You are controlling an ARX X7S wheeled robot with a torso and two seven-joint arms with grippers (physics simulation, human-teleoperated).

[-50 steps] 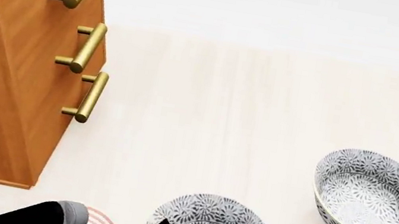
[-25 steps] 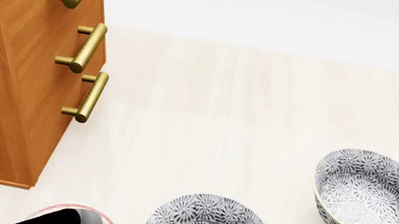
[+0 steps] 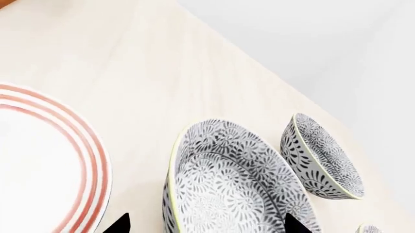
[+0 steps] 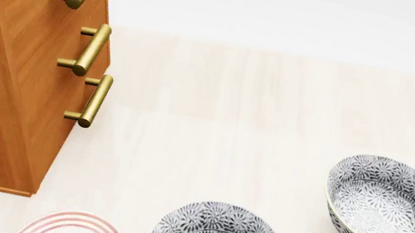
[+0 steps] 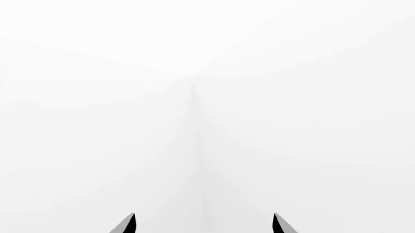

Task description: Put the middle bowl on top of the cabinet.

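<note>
No text, label, brand, number or sign can be read in any view; the bowls carry only a grey-black leaf pattern and the plate only red rings.

Under my view stretches a pale, whitewashed wood-grain counter (image 4: 258, 112), its grain running away from me toward a straight far edge. Beyond that edge rises a plain white wall (image 4: 291, 11), evenly lit with no hard shadows. Off to my right side I see only blank white surfaces meeting at a faint corner seam (image 5: 194, 121).
</note>
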